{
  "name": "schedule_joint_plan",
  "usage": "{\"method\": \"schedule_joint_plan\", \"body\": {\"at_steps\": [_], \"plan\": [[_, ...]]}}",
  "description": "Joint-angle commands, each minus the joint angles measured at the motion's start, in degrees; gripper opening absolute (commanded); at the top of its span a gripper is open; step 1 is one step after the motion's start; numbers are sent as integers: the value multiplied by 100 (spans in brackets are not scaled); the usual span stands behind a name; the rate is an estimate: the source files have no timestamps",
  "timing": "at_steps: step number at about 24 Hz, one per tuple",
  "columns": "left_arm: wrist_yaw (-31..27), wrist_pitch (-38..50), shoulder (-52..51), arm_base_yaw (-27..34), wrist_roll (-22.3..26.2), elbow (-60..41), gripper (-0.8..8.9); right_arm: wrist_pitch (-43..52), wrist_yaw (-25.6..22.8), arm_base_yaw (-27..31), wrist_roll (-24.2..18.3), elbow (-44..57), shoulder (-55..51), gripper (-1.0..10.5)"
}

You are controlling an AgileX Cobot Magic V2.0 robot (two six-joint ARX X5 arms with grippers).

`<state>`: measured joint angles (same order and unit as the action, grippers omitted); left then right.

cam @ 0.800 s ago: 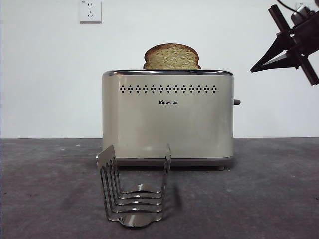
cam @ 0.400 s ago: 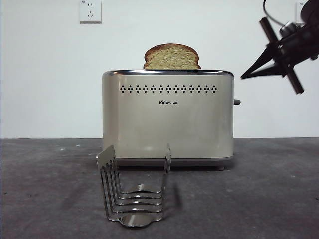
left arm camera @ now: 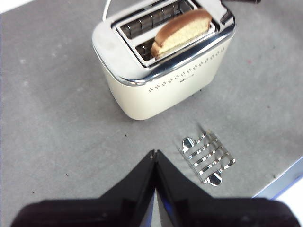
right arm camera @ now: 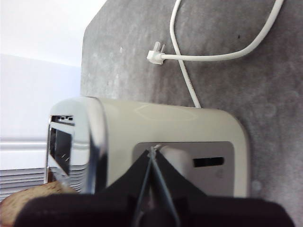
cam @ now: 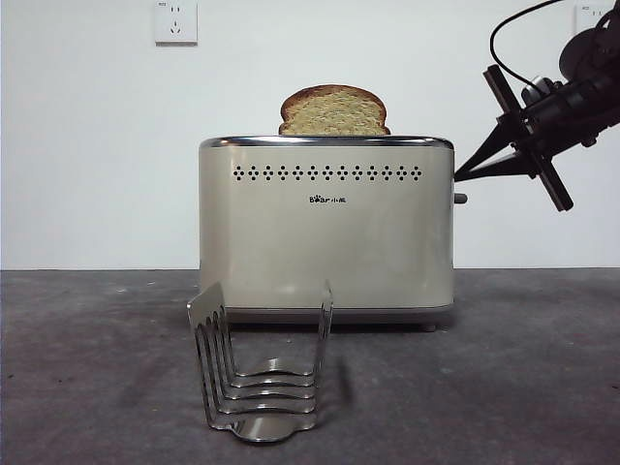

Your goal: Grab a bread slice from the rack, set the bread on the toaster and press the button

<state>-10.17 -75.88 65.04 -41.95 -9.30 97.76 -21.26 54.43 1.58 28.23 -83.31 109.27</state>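
Observation:
The slice of bread (cam: 334, 110) stands in a slot of the cream toaster (cam: 326, 232), its rounded top sticking out. It also shows in the left wrist view (left arm camera: 182, 29). The silver rack (cam: 262, 378) stands empty in front of the toaster. The grey button (cam: 460, 198) projects from the toaster's right narrow side. My right gripper (cam: 459, 176) is shut and empty, its tip just above the button and close to the toaster's side (right arm camera: 156, 125); its tips (right arm camera: 154, 150) point at the lever panel. My left gripper (left arm camera: 154, 154) is shut and empty, high above the table, in front of the toaster (left arm camera: 161, 80).
A white power cable (right arm camera: 189, 71) with its plug (right arm camera: 155, 56) lies loose on the grey table behind the toaster. A white wall socket (cam: 175, 21) is on the back wall. The table's edge (left arm camera: 284, 182) runs close to the rack.
The right gripper has come down and to the left, from the upper right corner to the toaster's right side, its tip now just above the button. Bread, toaster and rack have not moved.

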Motion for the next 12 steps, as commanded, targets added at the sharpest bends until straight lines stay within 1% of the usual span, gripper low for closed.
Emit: {"method": "schedule_joint_plan", "body": {"at_steps": [1,3,7,10,12], "plan": [[-35,4,-35,2,-103,-44,-6,-17,2,-13,-35,-11,201,-7],[-35,7,-48,2,-103,-44,-6,-116,7,-33,-68,-11,251,-7],[-37,7,-42,2,-103,-44,-6,-341,-68,-59,-306,-11,304,-7],[-37,7,-22,2,-101,-44,-6,-531,-258,-87,-503,-11,310,-7],[-37,7,-20,2,-101,-44,-6,-675,-496,-87,-629,-9,310,-7]]}}
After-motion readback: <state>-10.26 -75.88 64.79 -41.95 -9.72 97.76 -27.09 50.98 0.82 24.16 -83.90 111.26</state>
